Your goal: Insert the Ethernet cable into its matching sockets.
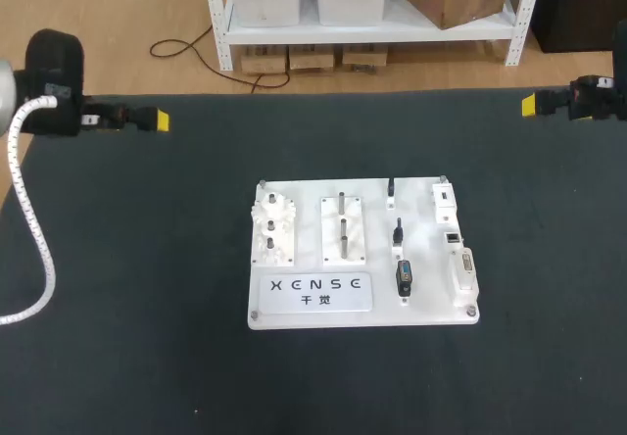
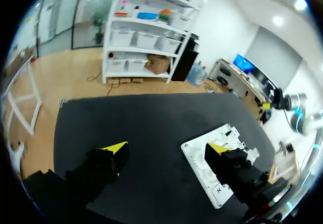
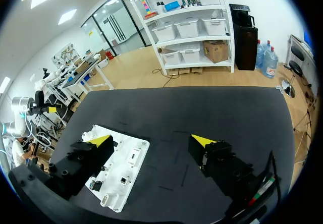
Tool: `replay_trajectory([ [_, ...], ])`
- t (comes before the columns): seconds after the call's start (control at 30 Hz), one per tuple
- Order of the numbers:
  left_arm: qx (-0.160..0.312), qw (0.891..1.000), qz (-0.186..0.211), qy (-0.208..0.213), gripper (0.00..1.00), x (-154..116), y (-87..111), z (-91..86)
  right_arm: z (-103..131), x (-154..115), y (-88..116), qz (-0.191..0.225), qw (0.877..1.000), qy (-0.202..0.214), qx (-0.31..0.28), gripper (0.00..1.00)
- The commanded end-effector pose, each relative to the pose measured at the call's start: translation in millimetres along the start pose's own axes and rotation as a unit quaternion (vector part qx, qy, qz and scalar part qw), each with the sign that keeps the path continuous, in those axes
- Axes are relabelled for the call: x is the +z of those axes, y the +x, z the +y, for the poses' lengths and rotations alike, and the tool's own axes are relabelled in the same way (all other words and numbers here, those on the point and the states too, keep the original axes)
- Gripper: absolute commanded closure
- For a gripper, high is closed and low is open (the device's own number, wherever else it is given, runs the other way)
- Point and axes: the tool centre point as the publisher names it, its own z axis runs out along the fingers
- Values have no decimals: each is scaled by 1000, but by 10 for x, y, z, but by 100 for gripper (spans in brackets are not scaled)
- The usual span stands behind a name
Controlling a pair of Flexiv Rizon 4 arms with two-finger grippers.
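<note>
A white task board (image 1: 362,308) lies in the middle of the black table. Near its right side, small black plugs sit in a column, and white socket blocks (image 1: 445,198) line its right edge. My left gripper (image 1: 152,119) hovers at the table's far left, well away from the board. In the left wrist view it (image 2: 168,148) stands open and empty, with the board (image 2: 202,158) ahead beside one finger. My right gripper (image 1: 532,105) is at the far right; in the right wrist view it (image 3: 151,140) is open and empty, with the board (image 3: 128,166) beside one finger.
The board also carries white gears (image 1: 273,221), a block with metal pegs (image 1: 343,227) and a printed label plate (image 1: 320,291). A white coiled hose (image 1: 34,219) hangs from my left arm over the table's left edge. Black mat surrounds the board on all sides.
</note>
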Motion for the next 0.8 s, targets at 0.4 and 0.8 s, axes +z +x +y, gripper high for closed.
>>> replay_trajectory([
  [0.4, 339, 888, -38, 308, 0, 418, 216, -883, -5, -3, 0, 0, 1000, -1, 0, 0],
  [0.8, 425, 795, -36, 432, 0, 729, 610, -1358, -5, -3, 0, 0, 1000, -1, 0, 0],
])
